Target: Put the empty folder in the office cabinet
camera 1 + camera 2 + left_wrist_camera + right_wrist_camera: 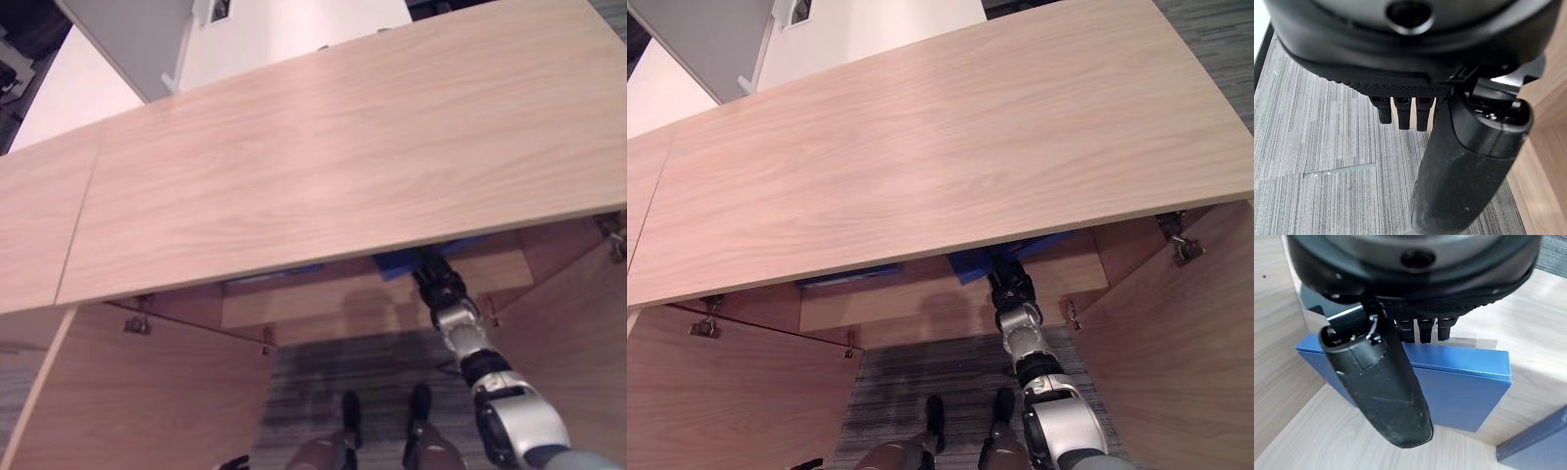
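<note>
The office cabinet (323,157) was a low unit of pale wood-grain laminate, its broad flat top running across the head views with a thin seam near the robot's left end, and both of its doors (147,401) stood swung out toward the robot on small metal hinges (138,321). Under the top's front edge the right arm reached into the open compartment, and the right hand (1400,308) sat inside it, over the smooth light shelf board (1317,440). The blue folder (1459,387), a flat, rigid, matte rectangle with crisp edges, stood upright on that shelf, touching the wooden back wall or very near it; in the head views a strip of it showed blue just beneath the top's edge (970,262). In the right wrist view the thick dark thumb (1381,391) lay across the folder's front face while the row of fingers (1422,330) sat just above its upper edge; the hand was open, not clamped on the folder. A second blue piece (1537,440) of the same flat, sharp-cornered make showed at the corner of that view, beside the folder on the shelf; whether the two touched could not be told. The left hand (1400,105) hung over grey, finely striped carpet (1312,147) next to a pale wooden panel, its short dark fingers relaxed and holding nothing
</note>
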`<state>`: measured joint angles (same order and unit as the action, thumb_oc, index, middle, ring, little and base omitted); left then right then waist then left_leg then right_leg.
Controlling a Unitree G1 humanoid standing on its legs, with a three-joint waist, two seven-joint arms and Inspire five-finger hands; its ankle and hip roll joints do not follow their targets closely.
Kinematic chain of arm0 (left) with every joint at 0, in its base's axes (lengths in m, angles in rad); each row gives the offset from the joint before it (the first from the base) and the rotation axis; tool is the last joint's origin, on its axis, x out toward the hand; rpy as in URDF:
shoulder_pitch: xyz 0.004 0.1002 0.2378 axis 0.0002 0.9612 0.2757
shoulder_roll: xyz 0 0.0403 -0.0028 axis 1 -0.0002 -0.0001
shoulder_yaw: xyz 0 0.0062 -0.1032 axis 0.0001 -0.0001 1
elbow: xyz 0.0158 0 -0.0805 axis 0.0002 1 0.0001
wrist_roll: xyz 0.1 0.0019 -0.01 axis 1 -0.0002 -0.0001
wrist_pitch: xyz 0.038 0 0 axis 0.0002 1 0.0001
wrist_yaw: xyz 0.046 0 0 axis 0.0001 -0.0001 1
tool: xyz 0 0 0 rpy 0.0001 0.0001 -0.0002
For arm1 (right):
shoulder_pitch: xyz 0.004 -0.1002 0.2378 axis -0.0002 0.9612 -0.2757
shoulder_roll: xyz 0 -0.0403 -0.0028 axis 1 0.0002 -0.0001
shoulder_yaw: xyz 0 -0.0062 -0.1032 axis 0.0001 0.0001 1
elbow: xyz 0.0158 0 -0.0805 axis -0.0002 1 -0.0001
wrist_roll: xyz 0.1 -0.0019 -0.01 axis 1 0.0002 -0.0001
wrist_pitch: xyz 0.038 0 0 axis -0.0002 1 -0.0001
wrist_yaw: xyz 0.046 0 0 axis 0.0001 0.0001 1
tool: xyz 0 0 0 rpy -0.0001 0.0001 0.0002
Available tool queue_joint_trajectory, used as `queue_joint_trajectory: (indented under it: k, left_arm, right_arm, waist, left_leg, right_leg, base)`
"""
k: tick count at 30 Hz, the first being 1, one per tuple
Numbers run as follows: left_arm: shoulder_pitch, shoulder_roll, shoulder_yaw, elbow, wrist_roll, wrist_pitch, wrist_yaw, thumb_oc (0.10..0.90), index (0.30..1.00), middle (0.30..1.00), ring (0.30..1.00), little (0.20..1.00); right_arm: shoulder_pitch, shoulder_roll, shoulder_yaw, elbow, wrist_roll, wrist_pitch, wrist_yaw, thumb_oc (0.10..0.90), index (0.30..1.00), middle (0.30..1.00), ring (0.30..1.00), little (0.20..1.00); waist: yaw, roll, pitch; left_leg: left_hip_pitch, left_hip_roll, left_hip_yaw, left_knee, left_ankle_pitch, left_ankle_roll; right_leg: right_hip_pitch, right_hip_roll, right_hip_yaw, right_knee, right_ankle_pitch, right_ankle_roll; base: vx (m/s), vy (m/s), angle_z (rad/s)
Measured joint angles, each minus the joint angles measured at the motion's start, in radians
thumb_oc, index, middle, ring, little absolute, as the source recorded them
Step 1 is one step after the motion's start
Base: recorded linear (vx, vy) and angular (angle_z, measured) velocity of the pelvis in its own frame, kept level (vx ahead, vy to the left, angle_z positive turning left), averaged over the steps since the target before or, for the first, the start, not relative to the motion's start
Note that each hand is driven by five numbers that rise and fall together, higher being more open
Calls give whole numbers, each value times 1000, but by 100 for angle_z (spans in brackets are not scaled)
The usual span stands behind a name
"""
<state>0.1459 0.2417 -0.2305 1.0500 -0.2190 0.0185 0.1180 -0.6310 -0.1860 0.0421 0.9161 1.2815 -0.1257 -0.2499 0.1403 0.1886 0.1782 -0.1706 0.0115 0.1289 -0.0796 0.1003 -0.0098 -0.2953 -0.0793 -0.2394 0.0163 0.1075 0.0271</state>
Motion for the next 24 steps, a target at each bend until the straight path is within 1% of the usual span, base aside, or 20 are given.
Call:
queue_joint_trajectory:
  k: [1,3,4,5,6,7,8,9,10,11,12,13,17,18,19,20,21,24]
  left_arm:
    - [0,0,0,-2,0,-1,0,800,900,900,900,900]
    - [2,-1,0,-5,4,0,-1,800,900,900,900,900]
    - [2,-1,-1,-7,6,0,-1,800,900,900,900,900]
    - [8,-1,-1,-14,9,-6,0,800,900,900,900,900]
    - [12,-1,-1,-20,9,-5,-1,800,900,900,900,900]
    - [15,-5,-2,-20,9,-5,-1,800,900,900,900,900]
    - [22,-7,-2,-17,9,-4,-1,800,900,900,900,900]
    - [25,-10,-2,-19,9,-4,0,800,900,900,900,900]
    - [33,-12,-2,-19,9,-3,0,800,900,900,900,900]
    - [36,-14,-2,-18,9,-2,-1,800,900,900,900,900]
    - [39,-19,-3,-17,11,-3,-1,800,900,900,900,900]
    - [39,-26,-5,-17,31,-4,-1,800,900,900,900,900]
    - [39,-27,-13,-20,36,-13,-3,800,900,900,900,900]
    - [39,-27,-13,-19,36,-18,-6,800,900,900,900,900]
    - [39,-27,-13,-19,36,-18,-6,800,900,900,900,900]
    - [39,-27,-13,-15,36,-19,-10,800,900,900,900,900]
    - [39,-27,-13,-14,36,-19,-13,800,900,900,900,900]
    - [39,-27,-14,-1,38,-21,-22,800,900,900,900,900]
  right_arm:
    - [-1,13,-31,0,26,-23,1,800,900,900,900,900]
    - [-12,22,-49,34,55,-40,19,800,900,900,900,900]
    - [-26,21,-58,73,64,-44,27,800,900,900,900,900]
    - [-41,1,-60,115,75,-44,27,800,900,900,900,900]
    - [-45,-1,-63,120,75,-41,27,800,900,900,900,900]
    - [-48,-3,-66,133,75,-41,27,800,900,900,900,900]
    - [-53,0,-67,149,75,-42,29,800,900,900,900,900]
    - [-55,-4,-67,156,75,-42,29,800,900,900,900,900]
    - [-54,-3,-67,158,75,-41,28,800,900,900,900,900]
    - [-55,0,-68,158,75,-42,29,800,900,900,900,900]
    - [-55,3,-73,158,75,-46,31,800,900,900,900,900]
    - [-55,4,-87,158,87,-63,36,800,900,900,900,900]
    - [-55,-10,-86,161,106,-60,56,800,900,900,900,900]
    - [-55,-22,-78,162,105,-54,66,800,900,900,900,900]
    - [-55,-22,-78,162,105,-54,66,800,900,900,900,900]
    - [-56,-48,-47,161,97,-27,78,800,900,900,900,900]
    - [-56,-53,-47,161,93,-17,82,800,900,900,900,900]
    - [-55,-62,-45,158,94,-1,98,800,900,900,900,900]
  waist:
    - [5,7,-4]
    - [17,19,-6]
    - [25,25,-11]
    - [41,38,-17]
    - [49,44,-17]
    - [53,55,-21]
    - [57,61,-24]
    - [54,68,-23]
    - [59,73,-23]
    - [58,73,-23]
    - [60,79,-24]
    - [67,89,-23]
    - [85,103,-22]
    - [85,110,-23]
    - [85,110,-23]
    - [86,113,-23]
    - [86,113,-23]
    - [83,114,-22]
  left_leg:
    - [-1,-1,-1,0,1,-1]
    - [1,-2,-11,-1,0,-2]
    - [2,-3,-18,-1,-3,-6]
    - [-3,-7,-26,-1,1,-2]
    - [-5,-8,-26,-1,1,-2]
    - [-6,-11,-33,-1,-9,-10]
    - [-7,-15,-37,-1,4,-2]
    - [-8,-16,-40,-1,3,-2]
    - [-10,-18,-44,-1,-1,-6]
    - [-11,-19,-51,-1,2,-2]
    - [-16,-21,-60,-1,7,-1]
    - [-22,-25,-66,-1,10,-2]
    - [-25,-31,-77,-1,13,-3]
    - [-29,-33,-82,-1,10,-9]
    - [-29,-33,-82,-1,10,-9]
    - [-34,-35,-87,-1,11,-11]
    - [-36,-36,-88,-1,11,-11]
    - [-38,-40,-98,-1,13,-12]
  right_leg:
    - [9,1,-4,-18,9,3]
    - [27,0,-15,-40,17,2]
    - [36,1,-19,-55,22,4]
    - [41,-2,-26,-68,31,5]
    - [40,-2,-26,-73,34,6]
    - [51,-2,-27,-91,43,10]
    - [57,-5,-37,-103,52,8]
    - [60,-8,-44,-103,50,7]
    - [60,-9,-46,-104,48,7]
    - [59,-9,-49,-103,48,7]
    - [59,-13,-61,-103,48,8]
    - [59,-17,-72,-106,47,8]
    - [58,-23,-75,-109,49,11]
    - [58,-27,-82,-105,50,13]
    - [58,-27,-82,-105,50,13]
    - [56,-30,-88,-103,51,14]
    - [55,-30,-90,-103,52,16]
    - [56,-35,-100,-103,53,17]
  base:
    - [74,32,7]
    - [0,23,13]
    - [-4,30,19]
    - [68,28,14]
    - [-14,56,11]
    - [-11,22,10]
    - [-17,36,17]
    - [54,31,18]
    - [-22,48,13]
    - [-28,52,16]
    - [-43,62,24]
    - [-39,51,23]
    - [-43,34,9]
    - [-43,27,9]
    - [-49,39,14]
    - [-22,22,8]
    - [-31,32,13]
    - [-45,53,7]
